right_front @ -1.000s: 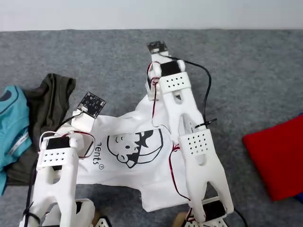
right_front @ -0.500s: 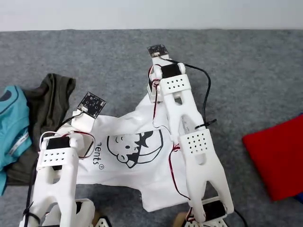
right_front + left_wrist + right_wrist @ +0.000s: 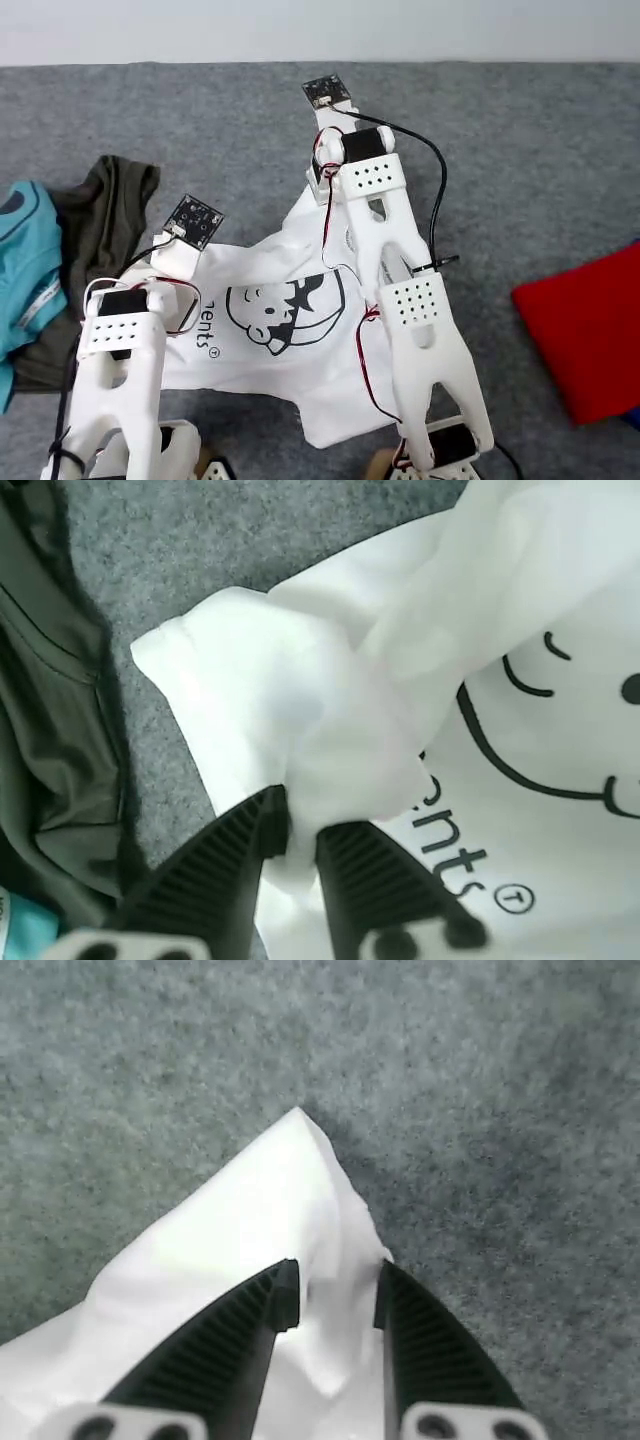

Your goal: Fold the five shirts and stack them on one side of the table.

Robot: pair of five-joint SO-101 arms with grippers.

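The white shirt (image 3: 270,340) lies print-up on the grey table (image 3: 520,140), rumpled along its edges. The left gripper (image 3: 300,832) is clamped on a bunched sleeve fold at the white shirt's side nearest the olive shirt (image 3: 110,210). The right gripper (image 3: 333,1298) straddles a tented corner at the white shirt's far edge. The cloth looks light and limp, so hems and corners are probably the surest holds
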